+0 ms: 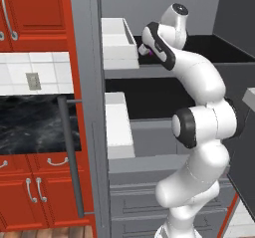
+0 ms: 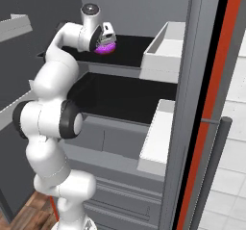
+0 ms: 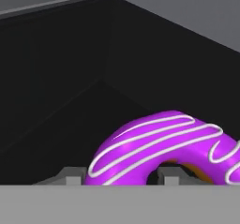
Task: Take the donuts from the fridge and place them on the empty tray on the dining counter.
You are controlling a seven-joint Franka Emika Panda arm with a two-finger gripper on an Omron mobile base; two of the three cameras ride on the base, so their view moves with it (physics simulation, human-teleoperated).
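— Reaching into the fridge, is it? Where does the arm end up?

— On the upper black shelf. The white arm bends up from the base and the end effector sits low over that shelf, right at the purple donut.

— How do the fingers stand against the donut?

— In the hand view the two dark fingertips rise at the bottom edge, one on the outer side of the ring's near arc, the other at the hole. So that part of the ring lies between them. Whether they press on it or stand just off it, I cannot tell.

— So is it gripping?

— Can't say: the jaws straddle the donut's rim, but contact is not clear.

— What does the donut look like?

— Bright purple frosting with thin white stripes, a bit of tan dough showing at the inner edge. In the right base view it appears as a purple patch just under the hand, on the shelf, left of the white door bin. In the left base view only a sliver of purple peeks out beside the wrist.

— Anything else around?

— A second black shelf below, grey drawers under that, and red cabinets beside the fridge's bar handle.
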